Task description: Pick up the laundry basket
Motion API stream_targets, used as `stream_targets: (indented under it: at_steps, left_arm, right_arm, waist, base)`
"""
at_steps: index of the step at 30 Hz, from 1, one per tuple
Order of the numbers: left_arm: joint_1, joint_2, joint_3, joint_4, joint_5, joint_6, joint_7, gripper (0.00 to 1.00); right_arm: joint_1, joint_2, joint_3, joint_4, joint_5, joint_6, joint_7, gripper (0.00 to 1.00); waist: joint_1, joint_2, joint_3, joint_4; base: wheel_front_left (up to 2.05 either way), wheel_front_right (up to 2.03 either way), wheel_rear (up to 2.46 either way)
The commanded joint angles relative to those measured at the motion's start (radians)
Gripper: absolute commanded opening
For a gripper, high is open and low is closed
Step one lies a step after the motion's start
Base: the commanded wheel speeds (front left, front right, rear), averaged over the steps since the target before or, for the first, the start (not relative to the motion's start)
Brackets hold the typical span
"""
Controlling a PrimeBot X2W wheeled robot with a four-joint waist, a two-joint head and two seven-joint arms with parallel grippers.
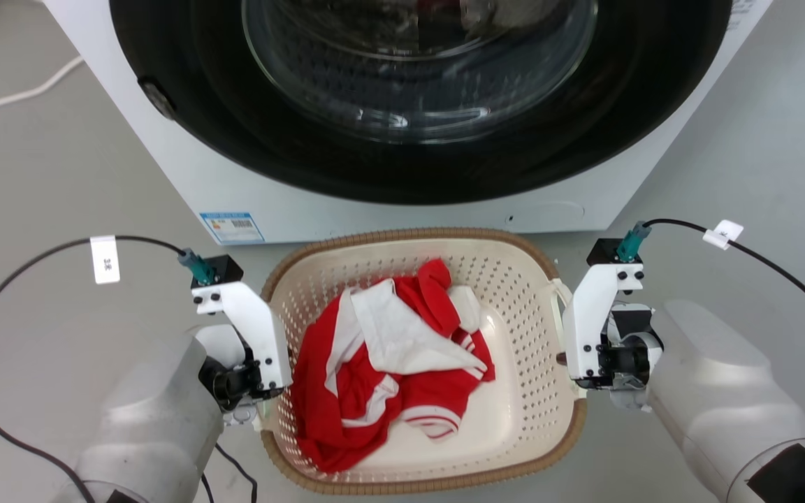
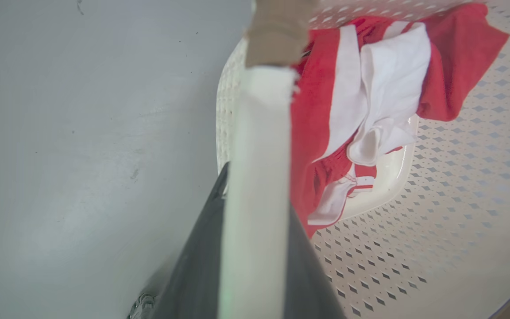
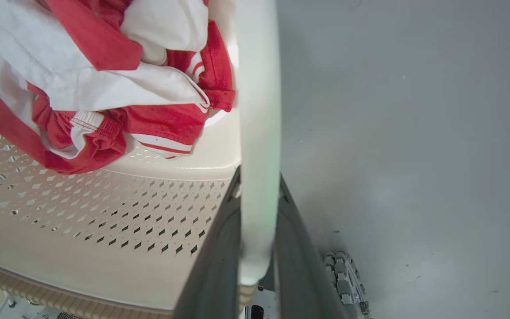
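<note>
The laundry basket (image 1: 409, 235), cream with perforated walls and a brown woven-look rim, sits between my two arms in front of the washer. A red and white garment (image 1: 388, 356) lies crumpled inside it. My left gripper (image 1: 265, 399) is at the basket's left side. In the left wrist view, that gripper (image 2: 257, 190) is shut on the white side handle (image 2: 259, 133). My right gripper (image 1: 574, 372) is at the right side. In the right wrist view, that gripper (image 3: 259, 177) is shut on the other white handle (image 3: 257, 88). Whether the basket rests on the floor cannot be told.
A white front-loading washing machine (image 1: 165, 175) with a dark round door (image 1: 409, 105) stands directly behind the basket. A white cable (image 1: 18, 94) runs over the grey floor at the far left. Black cables loop from both wrists. Open floor lies to either side.
</note>
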Motion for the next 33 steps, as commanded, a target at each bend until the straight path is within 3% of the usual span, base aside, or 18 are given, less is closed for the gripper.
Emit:
stream_targets:
  at_steps: [1,16,33]
  left_arm:
    - [0.006,-0.012,0.001,-0.008,-0.020,-0.014,0.007,0.00]
    - [0.077,-0.016,-0.033,0.019,-0.090,-0.014,0.078,0.00]
    - [0.132,-0.027,-0.059,0.033,-0.130,-0.014,0.105,0.00]
  right_arm:
    - [0.018,-0.003,-0.009,0.000,0.003,0.003,0.017,0.00]
    - [0.077,0.008,-0.116,0.001,-0.067,0.003,0.192,0.00]
    - [0.149,0.031,-0.244,0.000,-0.171,0.003,0.225,0.00]
  waist:
    - [0.0001,0.0000,-0.030,-0.001]
    - [0.0001,0.0000,-0.190,-0.019]
    - [0.0001,0.0000,-0.251,-0.011]
  base:
    - [0.00,0.00,0.00]
    - [0.00,0.00,0.00]
    - [0.00,0.00,0.00]
